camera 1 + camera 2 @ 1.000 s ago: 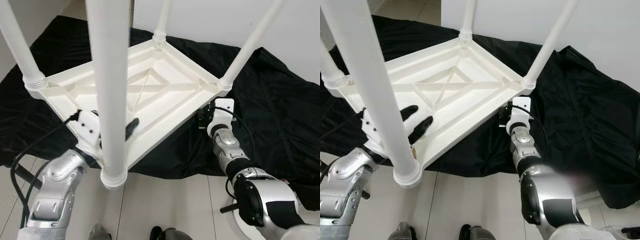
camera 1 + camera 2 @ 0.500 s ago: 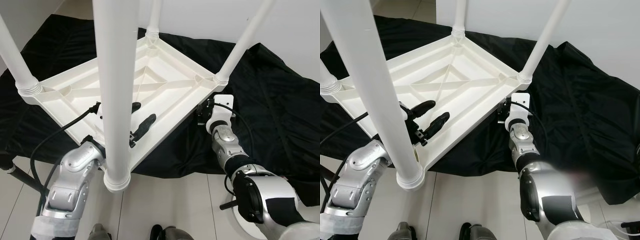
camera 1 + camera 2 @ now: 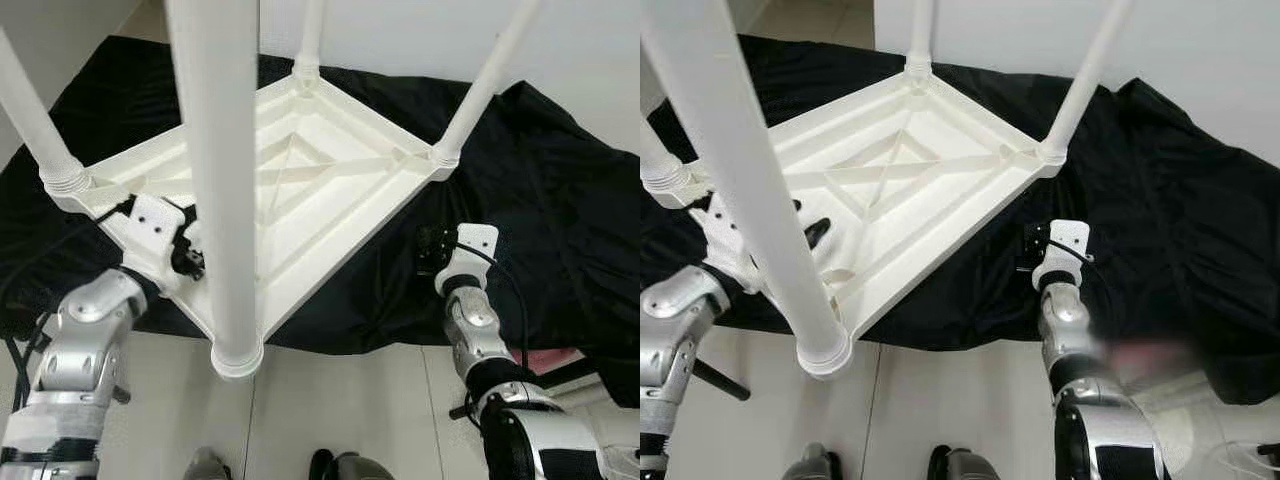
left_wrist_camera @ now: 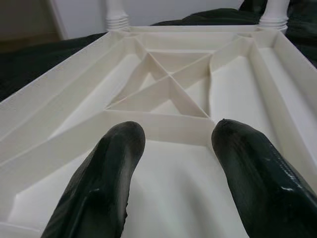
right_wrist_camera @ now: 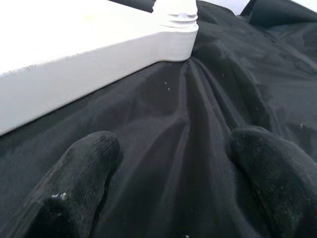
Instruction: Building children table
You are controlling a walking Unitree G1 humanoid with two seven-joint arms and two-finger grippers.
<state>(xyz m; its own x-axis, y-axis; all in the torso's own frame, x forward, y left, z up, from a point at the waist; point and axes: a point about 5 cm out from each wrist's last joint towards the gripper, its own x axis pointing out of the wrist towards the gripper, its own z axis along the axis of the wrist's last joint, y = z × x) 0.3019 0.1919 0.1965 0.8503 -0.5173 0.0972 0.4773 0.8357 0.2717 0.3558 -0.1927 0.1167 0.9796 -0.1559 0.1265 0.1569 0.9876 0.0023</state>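
Here the white children's table [image 3: 300,190] is lying upside down on a black cloth [image 3: 560,200] spread over a work table [image 3: 340,400], its ribbed underside facing up and its four legs pointing upward. The nearest leg [image 3: 220,180] is rising right before the camera, a second leg [image 3: 40,120] is standing at the robot's left corner, a third [image 3: 305,40] at the far corner and a fourth [image 3: 480,90] at the right corner. A cross-shaped brace [image 4: 171,89] is sitting in the middle of the underside.

The left pincer [image 4: 176,163] is reaching over the near left edge of the table, just beside the nearest leg, and its two black fingers [image 4: 106,173] are standing apart above the recessed panel, gripping nothing. In the left wrist view the fingers are pointing along the underside toward the brace and the far corners.

The right pincer [image 5: 173,178] is hanging over the black cloth, near the table's right edge and the fourth leg's corner but apart from it. Its fingers [image 5: 79,178] are spread wide with only folded cloth between them, and nothing is being held. The table's white side wall [image 5: 74,74] and the ringed corner socket [image 5: 176,25] are lying just ahead of it.
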